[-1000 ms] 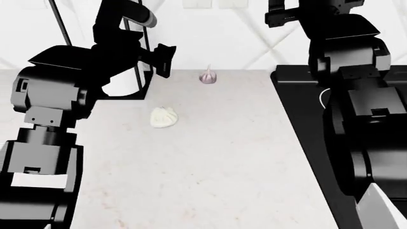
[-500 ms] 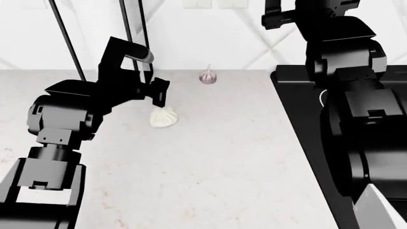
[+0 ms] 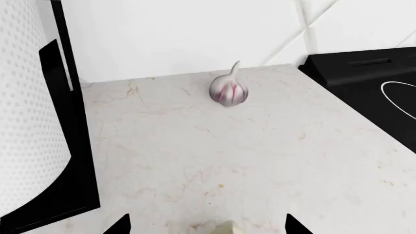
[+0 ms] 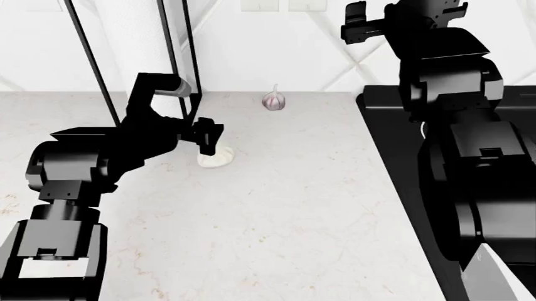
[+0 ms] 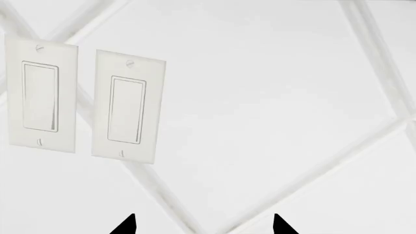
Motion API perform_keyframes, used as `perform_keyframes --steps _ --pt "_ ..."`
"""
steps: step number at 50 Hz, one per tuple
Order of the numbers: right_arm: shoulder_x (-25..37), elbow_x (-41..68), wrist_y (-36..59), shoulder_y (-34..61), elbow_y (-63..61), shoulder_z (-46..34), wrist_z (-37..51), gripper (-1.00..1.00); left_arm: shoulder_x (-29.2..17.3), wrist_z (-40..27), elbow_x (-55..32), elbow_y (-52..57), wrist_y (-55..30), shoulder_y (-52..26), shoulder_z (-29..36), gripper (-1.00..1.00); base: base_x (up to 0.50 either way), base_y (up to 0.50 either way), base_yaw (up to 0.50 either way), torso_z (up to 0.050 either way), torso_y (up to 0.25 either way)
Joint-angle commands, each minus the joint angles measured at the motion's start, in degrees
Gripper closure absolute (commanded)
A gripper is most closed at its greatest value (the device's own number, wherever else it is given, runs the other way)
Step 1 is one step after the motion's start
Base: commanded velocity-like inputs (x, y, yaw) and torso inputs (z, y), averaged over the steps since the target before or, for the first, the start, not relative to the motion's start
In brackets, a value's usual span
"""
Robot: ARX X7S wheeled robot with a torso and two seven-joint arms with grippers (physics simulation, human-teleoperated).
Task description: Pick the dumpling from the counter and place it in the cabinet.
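Left pincer [image 4: 209, 139]: hanging open over the dumpling [image 4: 216, 158], which is lying mid-desk [image 4: 277, 213], garlic bulb [image 4: 274, 100] behind. Right pincer [image 4: 360, 22]: raised, spread open, facing wall switches [image 5: 85, 105]. Stovetop [image 4: 393, 144] bordering right.

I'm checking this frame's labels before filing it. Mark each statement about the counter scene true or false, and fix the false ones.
1. The left gripper is down at the dumpling. True.
2. The dumpling sits on the black stovetop. False: it lies on the white counter.
3. The garlic bulb lies near the back wall, apart from the dumpling. True.
4. The right gripper points at the garlic. False: its wrist view shows two wall switches.
5. The right gripper's fingertips stand apart with nothing between them. True.
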Motion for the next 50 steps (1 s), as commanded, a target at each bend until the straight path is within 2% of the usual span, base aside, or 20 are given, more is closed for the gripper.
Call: perform_keyframes --steps 1,14,29,43,50 --pt "-0.19 -0.15 0.00 -0.07 0.00 0.21 -0.14 -1.00 -0.30 1.95 -1.75 0.01 -0.79 1.76 -0.53 -1.00 0.00 0.00 0.00 0.000 0.000" --pt "0.17 -0.39 -0.25 -0.82 0.00 0.07 0.16 -1.00 0.27 2.53 -3.74 2.45 -0.08 2.31 -2.07 -1.00 0.00 0.00 0.00 0.000 0.000" --pt "-0.04 -0.30 -0.36 -0.70 0.00 0.09 0.13 -1.00 1.12 2.60 -0.87 -7.59 4.94 1.49 0.73 -1.00 0.00 0.00 0.00 0.000 0.000" --pt "-0.19 -0.09 -0.69 -1.01 0.00 0.53 0.14 -1.00 1.61 1.69 1.44 -13.29 8.14 1.02 2.91 -1.00 0.00 0.00 0.00 0.000 0.000" --pt "-0.23 0.02 -1.25 -1.73 0.00 1.00 0.26 -1.00 2.22 3.54 3.12 -14.37 9.70 2.47 6.17 -1.00 0.00 0.00 0.00 0.000 0.000"
